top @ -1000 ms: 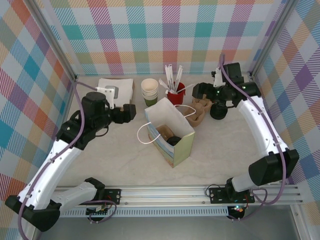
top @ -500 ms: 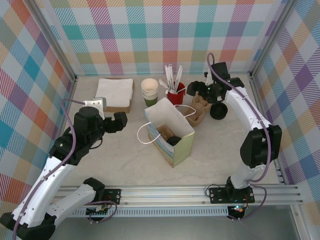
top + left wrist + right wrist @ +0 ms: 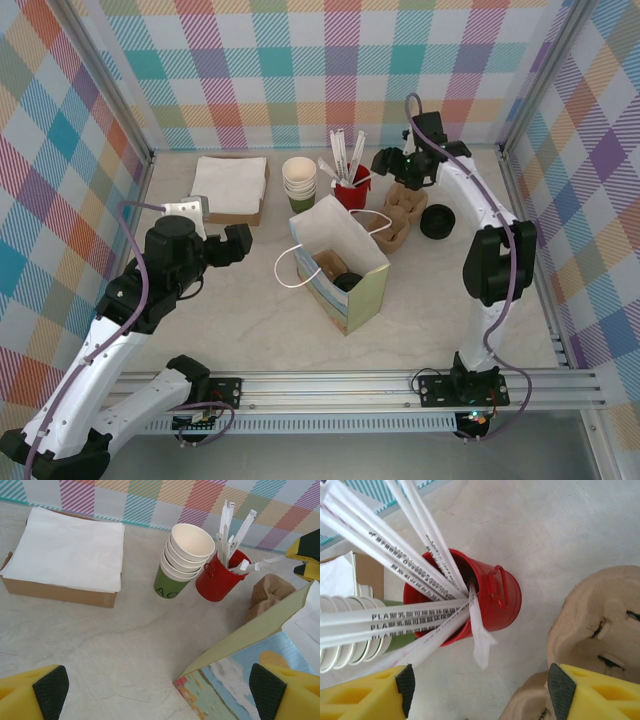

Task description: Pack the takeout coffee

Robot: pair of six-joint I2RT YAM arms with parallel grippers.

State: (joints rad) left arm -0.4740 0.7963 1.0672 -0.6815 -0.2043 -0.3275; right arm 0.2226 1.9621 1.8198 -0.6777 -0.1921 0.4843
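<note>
Your right gripper (image 3: 481,686) is closing over the red cup (image 3: 502,600), with several wrapped stirrers and the loose tail of one wrapper in front of it, so the step in hand looks like drawing a stirrer (image 3: 395,616). The coffee (image 3: 348,282) seems to sit inside the bag (image 3: 368,295) in the middle of the surface, its black lid showing beside something brown. A second round black thing (image 3: 437,221) stands right of the carrier (image 3: 597,615), and from above you cannot tell whether it is a lid or a cup. To do this well, choose one stirrer that fans clear of the rest, set the pads across its width, and close on the firm shaft, not the limp tail. Draw it out along its own lean so the red cup does not tip against the stack of cups (image 3: 340,630) just beside it. Your left gripper (image 3: 160,690) is released and empty, left of the bag and apart from it.
</note>
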